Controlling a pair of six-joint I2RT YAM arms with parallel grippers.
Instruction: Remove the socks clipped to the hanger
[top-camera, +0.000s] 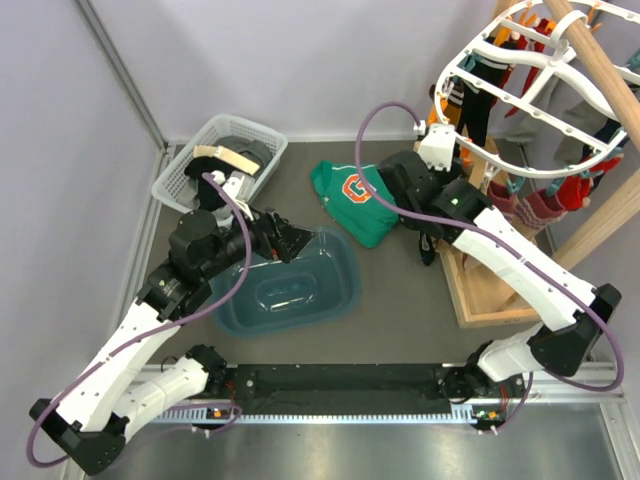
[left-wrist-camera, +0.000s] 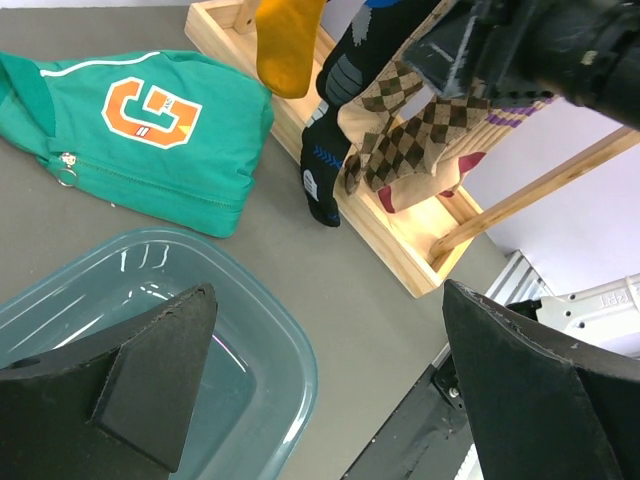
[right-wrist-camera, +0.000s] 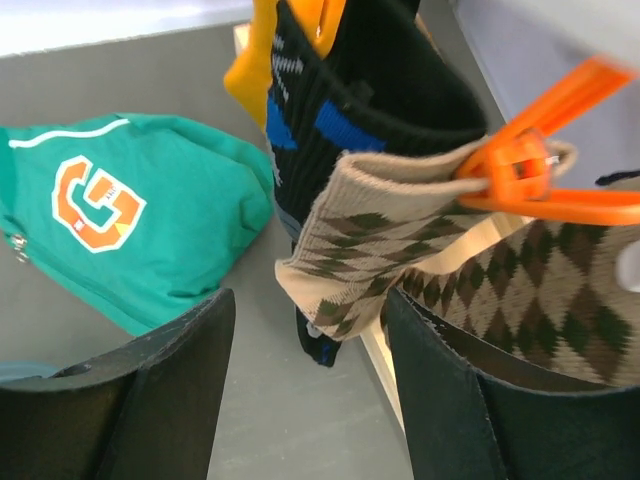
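While my right gripper (right-wrist-camera: 308, 300) stands partly apart just below the hanger (top-camera: 530, 172), the lower edge of a tan argyle sock (right-wrist-camera: 370, 240) hangs in the gap and neither pad presses it yet, so I hold nothing; that sock hangs under the hanger, its cuff pinched in an orange clip (right-wrist-camera: 520, 170). A second argyle sock (right-wrist-camera: 560, 300) lies close against my right finger, and a black sock (right-wrist-camera: 370, 90) hangs just behind the first; if I close where I stand, I judge I may gather two socks at once, or only a thin fold that slips out. The clip looks firmly shut; a straight pull down could drag the whole hanger with it, swing it, or stretch the cuff rather than free it. My left gripper (left-wrist-camera: 328, 300) gapes wide and holds nothing, well apart from the hanger over the teal basin (left-wrist-camera: 270, 330); from there it cannot steady the frame, so any swing goes unchecked.
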